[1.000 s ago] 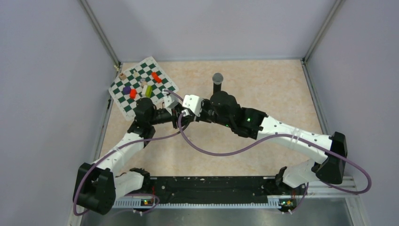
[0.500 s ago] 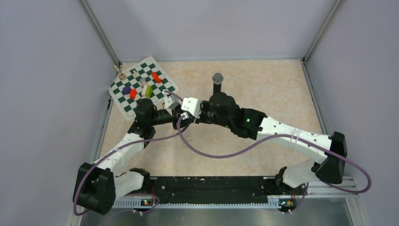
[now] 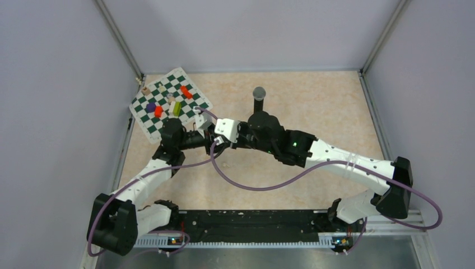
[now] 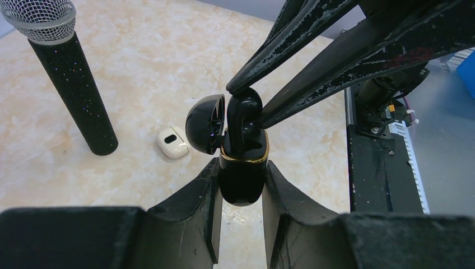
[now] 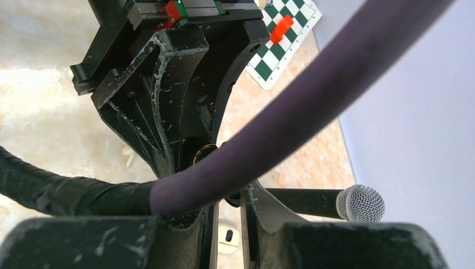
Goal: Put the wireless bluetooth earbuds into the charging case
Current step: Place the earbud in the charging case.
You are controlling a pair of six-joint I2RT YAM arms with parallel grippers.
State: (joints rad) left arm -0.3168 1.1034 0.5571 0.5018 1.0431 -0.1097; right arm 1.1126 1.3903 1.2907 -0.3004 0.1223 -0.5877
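Observation:
In the left wrist view my left gripper (image 4: 241,166) is shut on a black charging case (image 4: 242,179) with a gold rim, held upright above the table, its lid (image 4: 204,124) open to the left. My right gripper (image 4: 245,106) comes in from the upper right, shut on a black earbud (image 4: 243,120) whose lower end is in the case's mouth. In the right wrist view a purple cable (image 5: 291,129) hides most of the charging case; only the gold rim (image 5: 205,149) shows. In the top view both grippers (image 3: 217,144) meet mid-table. Small whitish pieces (image 5: 127,158) lie on the table.
A tall black microphone (image 4: 70,84) stands upright to the left of the case in the left wrist view, behind and right of it in the top view (image 3: 258,96). A small white case (image 4: 172,142) lies on the table below the grippers. A chessboard mat (image 3: 168,103) with coloured pieces lies at the far left.
The right gripper has hardly moved. The left arm has hardly moved.

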